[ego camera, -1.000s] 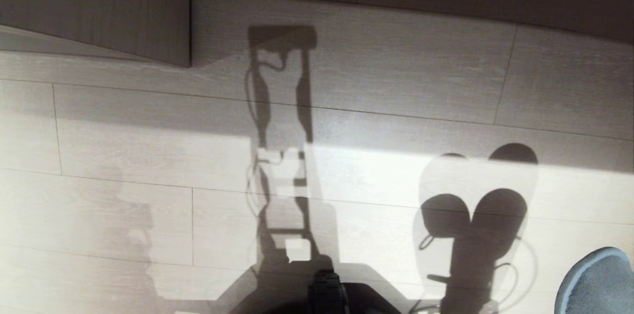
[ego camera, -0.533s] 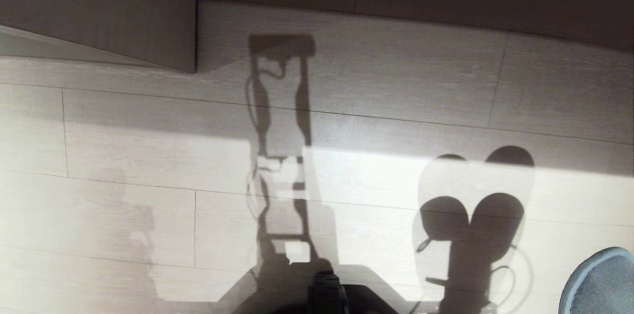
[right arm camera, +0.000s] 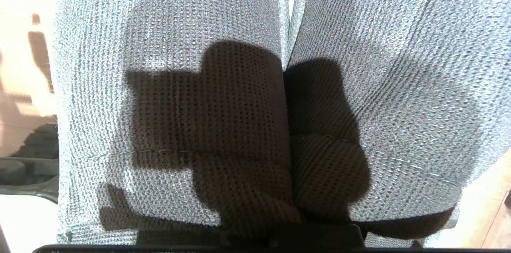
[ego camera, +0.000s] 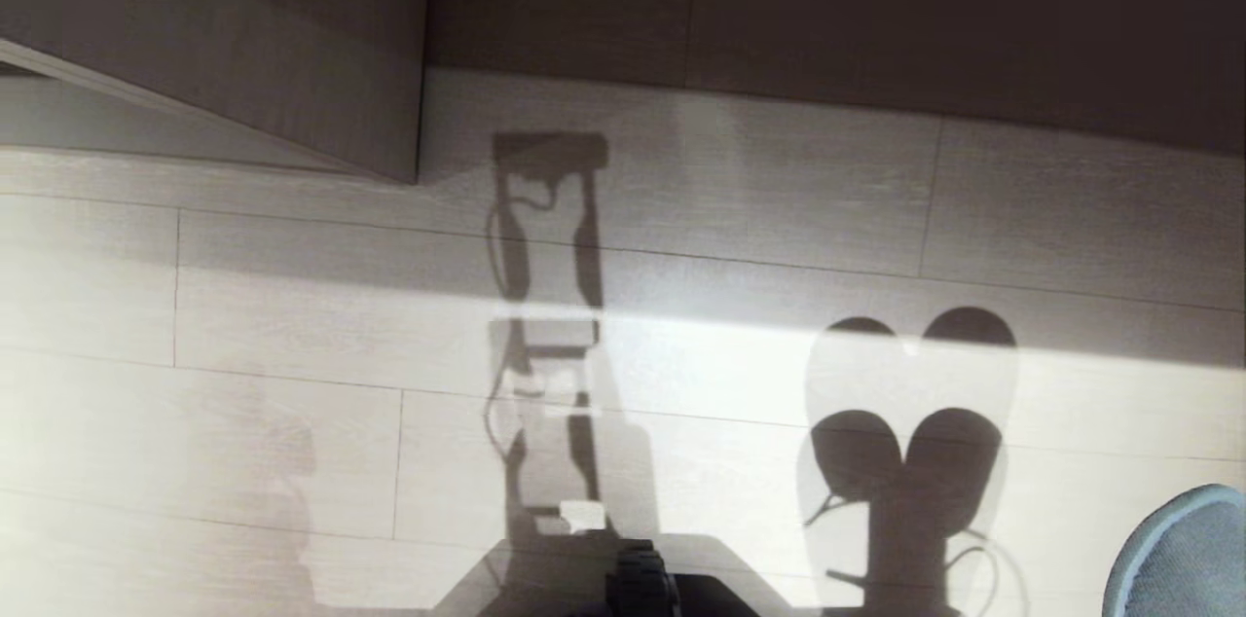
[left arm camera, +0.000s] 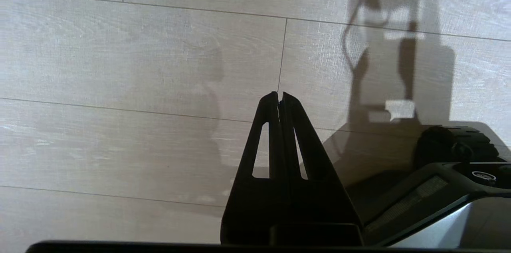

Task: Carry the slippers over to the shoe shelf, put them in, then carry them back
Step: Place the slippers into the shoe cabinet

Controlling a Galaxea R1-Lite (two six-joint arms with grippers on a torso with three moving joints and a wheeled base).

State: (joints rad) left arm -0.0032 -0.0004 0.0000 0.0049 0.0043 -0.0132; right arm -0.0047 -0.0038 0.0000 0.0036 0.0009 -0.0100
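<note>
- Pale wood-look floor point(ego camera: 740, 208) lies under me, half in strong light and half in shade, with my own shadow thrown across the planks.
- The slippers point(right arm camera: 255, 85) hang together from my right gripper, side by side and touching along their inner edges; their grey-blue knit fills the right wrist view.
- My right gripper itself is hidden behind the fabric. I judge it is clenched on the pair at one end, so that both come along in a single carry.
- From the head view only a rounded edge of one slipper point(ego camera: 1183, 554) shows at the lower right corner, and a heart-shaped shadow of the pair falls on the floor.
- My left gripper point(left arm camera: 279, 99) points at bare floor with its two fingers pressed together and nothing between them; it has no work in this step, I think.
- A panel of pale wood-grain board point(ego camera: 292, 43) stands at the upper left, maybe part of the shoe shelf. I cannot see any compartment or what is in it.
</note>
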